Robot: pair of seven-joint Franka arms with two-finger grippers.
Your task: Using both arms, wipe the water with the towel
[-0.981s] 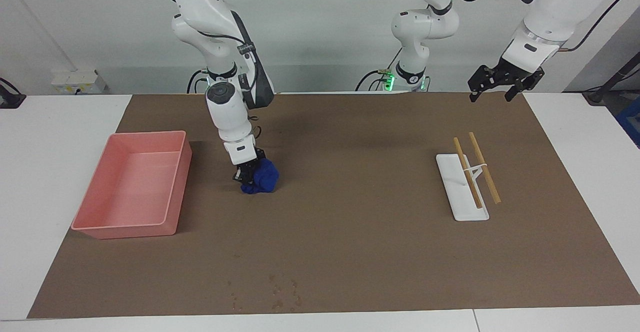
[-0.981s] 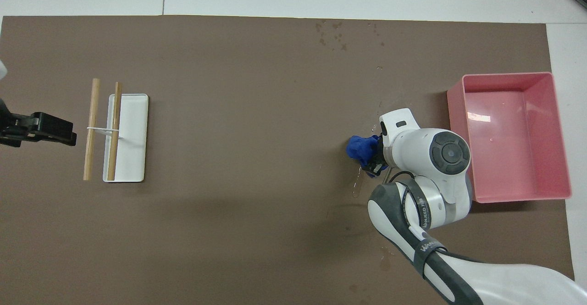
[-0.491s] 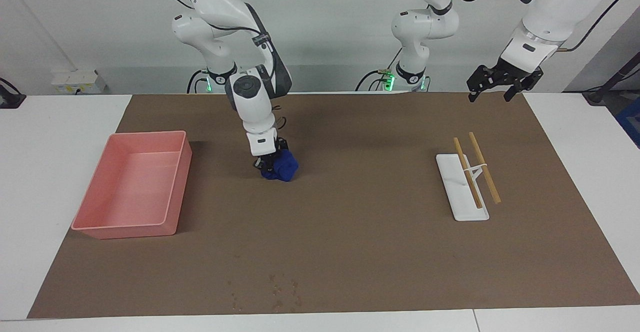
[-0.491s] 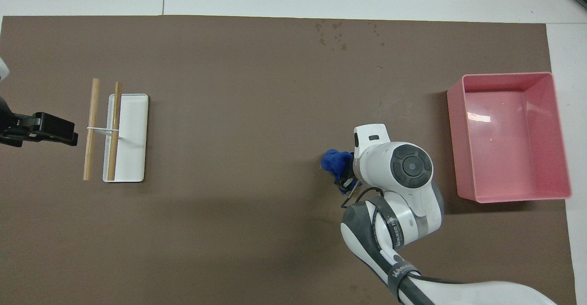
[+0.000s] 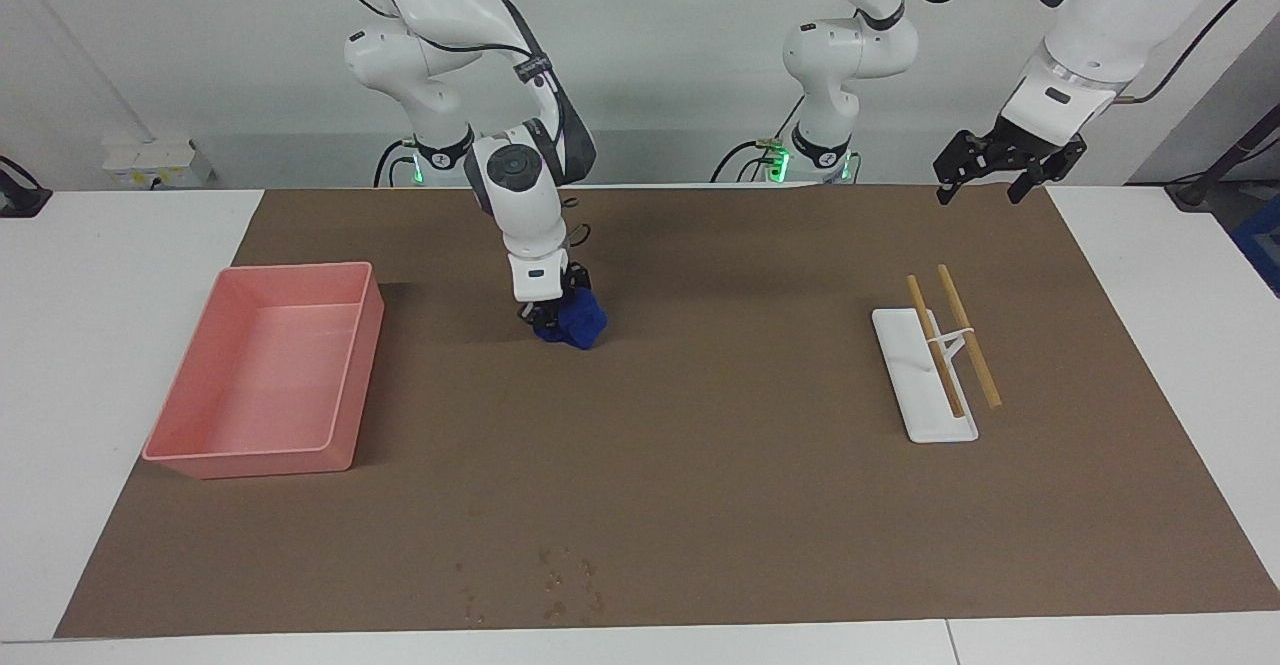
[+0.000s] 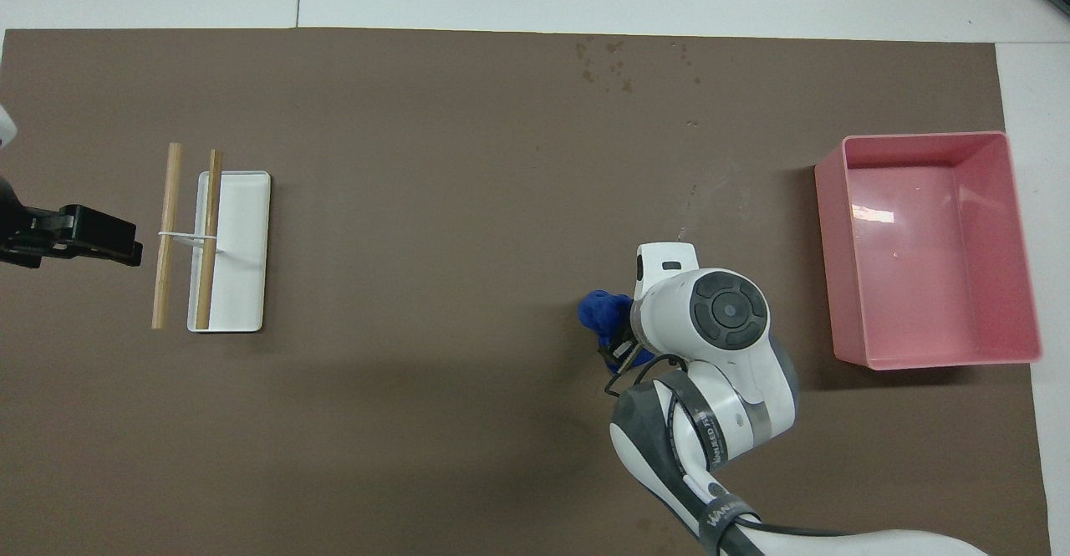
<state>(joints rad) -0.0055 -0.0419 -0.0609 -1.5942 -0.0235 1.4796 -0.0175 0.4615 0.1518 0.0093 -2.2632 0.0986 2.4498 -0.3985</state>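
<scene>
The deep-blue towel [image 5: 580, 324] is bunched up and held in my right gripper [image 5: 549, 317], low against the brown mat [image 5: 720, 465], between the pink tray and the mat's middle. In the overhead view the towel [image 6: 598, 312] sticks out from under the right wrist, which hides most of the gripper [image 6: 623, 345]. Water drops [image 5: 562, 585] lie on the mat near its edge farthest from the robots; they also show in the overhead view [image 6: 608, 59]. My left gripper [image 5: 988, 183] hangs open and empty in the air over the middle of the mat's left-arm end; it also shows in the overhead view [image 6: 99, 237].
An empty pink tray [image 5: 352, 365] stands at the right arm's end of the mat. A white flat tray [image 5: 912, 360] with two wooden sticks [image 5: 968, 350] across it lies toward the left arm's end. White table [image 5: 100, 275] surrounds the mat.
My right gripper has carried the towel along the mat, nearer to the robots and toward the left arm's end, away from the pink tray. The left arm has stayed put.
</scene>
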